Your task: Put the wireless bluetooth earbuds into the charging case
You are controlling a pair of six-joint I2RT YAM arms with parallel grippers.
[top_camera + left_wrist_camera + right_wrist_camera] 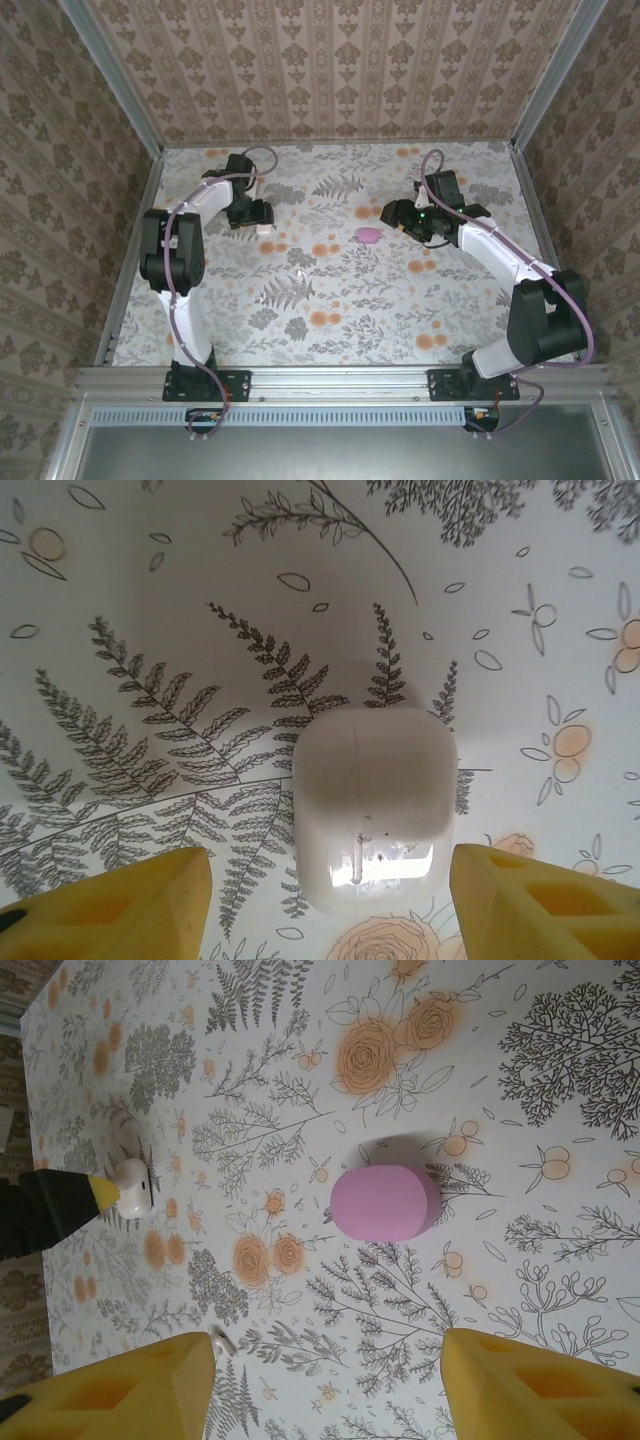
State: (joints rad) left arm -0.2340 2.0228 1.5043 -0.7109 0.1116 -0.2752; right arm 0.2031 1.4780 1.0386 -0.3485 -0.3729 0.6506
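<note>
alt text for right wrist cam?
A pink rounded plastic object lies on the floral-print table, centred ahead of the right end effector, its yellow fingers open. A small white rounded-square case sits at frame left; a tiny white earbud lies beside one finger.

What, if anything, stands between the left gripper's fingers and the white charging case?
Nothing visible does. In the left wrist view the white charging case lies on the patterned table between the left gripper's open yellow fingers, with bare table showing on either side of it.
</note>
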